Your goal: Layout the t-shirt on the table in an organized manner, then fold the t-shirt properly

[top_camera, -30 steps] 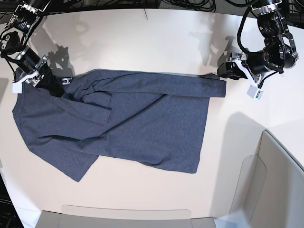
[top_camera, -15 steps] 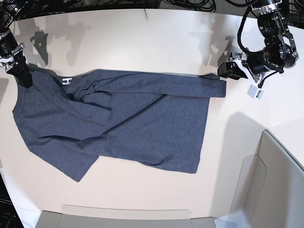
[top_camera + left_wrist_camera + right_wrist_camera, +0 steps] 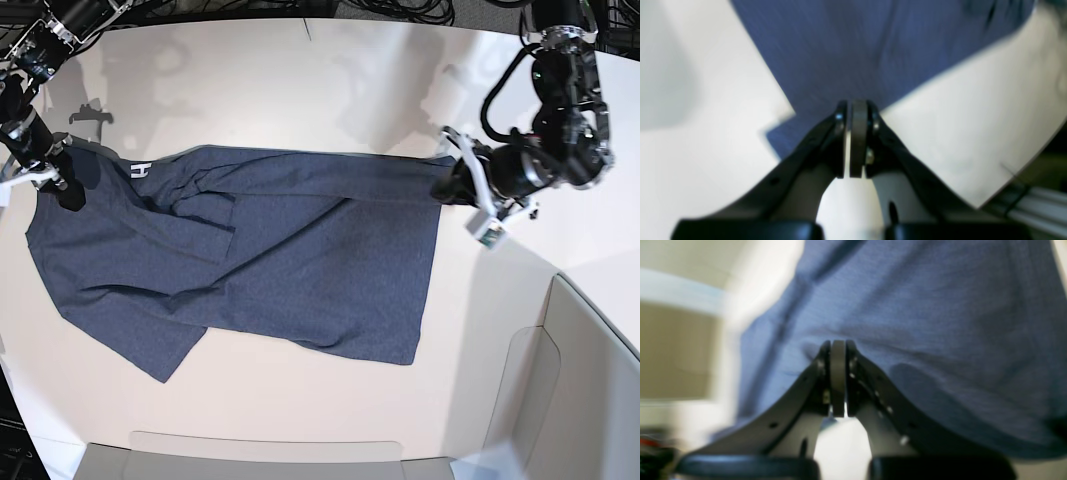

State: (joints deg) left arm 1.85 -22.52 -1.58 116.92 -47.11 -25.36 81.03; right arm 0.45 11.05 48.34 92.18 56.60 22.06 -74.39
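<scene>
The dark navy-grey t-shirt (image 3: 300, 260) lies spread on the off-white table (image 3: 300, 90), partly creased, with a white letter (image 3: 140, 170) showing near its upper left. My left gripper (image 3: 442, 190) is at the shirt's upper right corner. In the left wrist view the left gripper (image 3: 858, 108) is shut, with its tips at the edge of the t-shirt (image 3: 873, 50). My right gripper (image 3: 68, 196) is at the shirt's left edge. In the right wrist view the right gripper (image 3: 838, 345) is shut, with the t-shirt (image 3: 923, 306) spread out below its tips.
A pale grey translucent panel (image 3: 590, 380) stands at the lower right and another (image 3: 265, 455) runs along the bottom edge. Black cables (image 3: 400, 10) lie beyond the table's far edge. A wrist camera on a white bracket is fixed to the left arm.
My left gripper moved left and up. My right gripper went from the shoulder out to the left, then down along the left edge.
</scene>
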